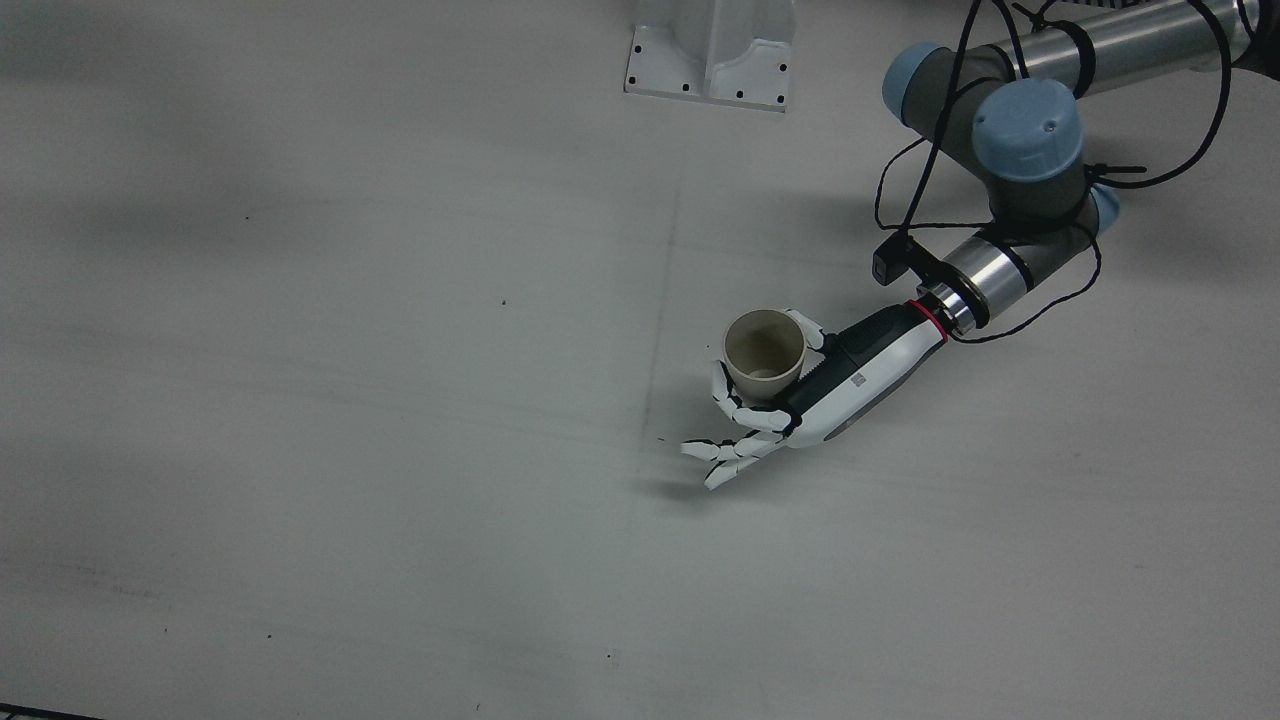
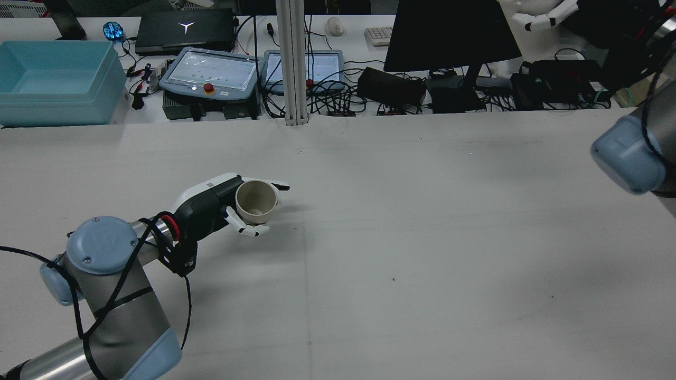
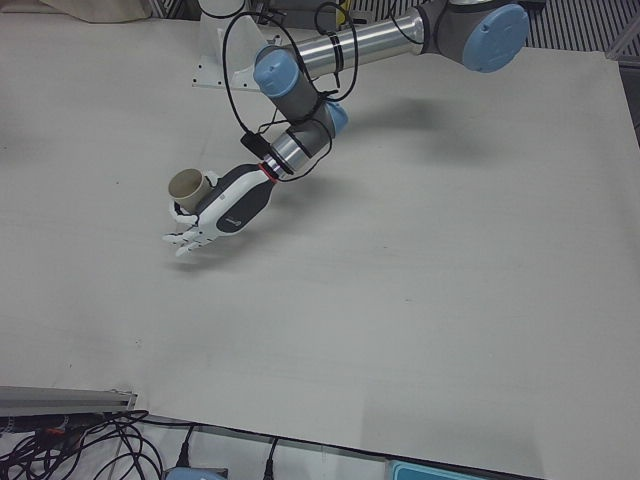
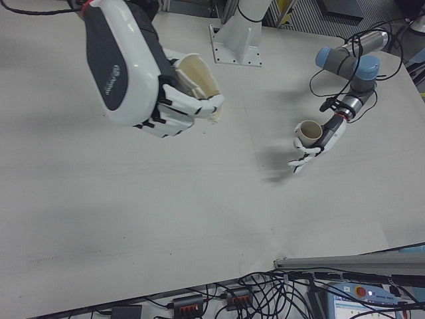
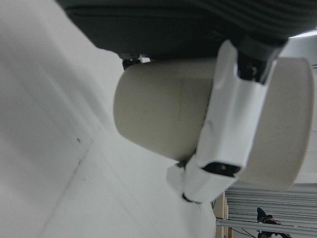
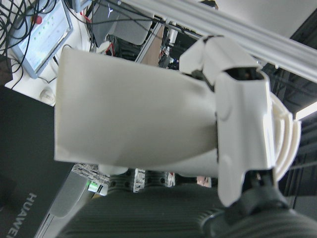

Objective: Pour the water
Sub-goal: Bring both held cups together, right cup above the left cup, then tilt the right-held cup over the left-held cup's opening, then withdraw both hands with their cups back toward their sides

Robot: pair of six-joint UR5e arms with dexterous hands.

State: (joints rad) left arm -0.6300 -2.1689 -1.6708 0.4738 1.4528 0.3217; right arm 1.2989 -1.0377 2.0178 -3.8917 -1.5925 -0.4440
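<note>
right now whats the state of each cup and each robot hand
left cup: upright, mouth up, held above the table, contents not visible
right cup: squeezed out of round, held high
left robot hand: shut on left cup
right robot hand: shut on right cup

- Soft, even light from overhead falls on the pale counter (image 1: 400, 400); the front view looks slightly dim and grey, with broad faint shadow bands across the surface.
- A small blurred shadow lies on the counter under the left hand (image 1: 800, 400).
- The left hand view is soft, the cup (image 5: 163, 119) close and slightly out of focus.
- In the right hand view the background is dark and cluttered, and the near cup (image 6: 133, 119) looks bright, almost washed out.
</note>
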